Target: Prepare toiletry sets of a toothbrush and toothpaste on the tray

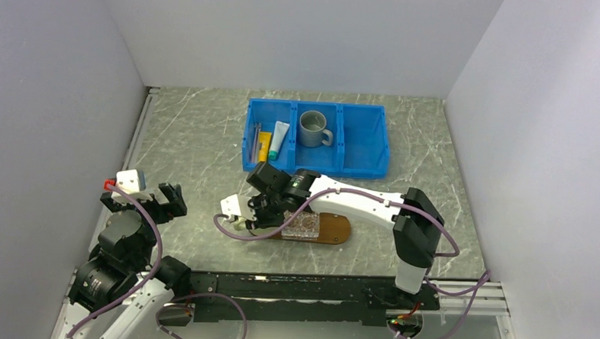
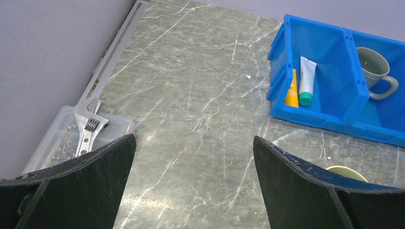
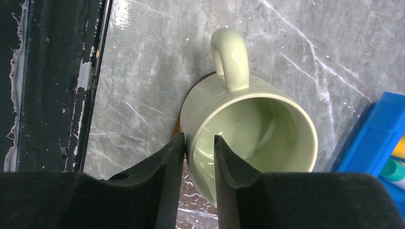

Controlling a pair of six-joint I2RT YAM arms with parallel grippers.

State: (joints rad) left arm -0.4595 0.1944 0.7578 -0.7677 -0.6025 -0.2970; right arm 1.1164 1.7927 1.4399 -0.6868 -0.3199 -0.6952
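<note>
The dark-brown tray (image 1: 339, 229) lies in front of the right arm with a clear square holder (image 1: 304, 225) on it. On its left end stands a pale green mug (image 3: 258, 119). My right gripper (image 3: 199, 140) straddles the mug's rim, one finger against the outer wall and the other inside, a little off the wall. Two thin toothbrushes (image 1: 254, 141), a yellow tube (image 2: 292, 90) and a white tube with a teal end (image 2: 306, 78) lie in the left compartment of the blue bin (image 1: 359, 141). My left gripper (image 2: 193, 143) hangs open over bare table at the left.
A grey mug (image 1: 312, 129) stands in the bin's middle compartment. A clear box with a wrench on it (image 2: 71, 138) sits against the left wall. The dark frame rail (image 3: 52, 86) runs along the near table edge, close to the green mug.
</note>
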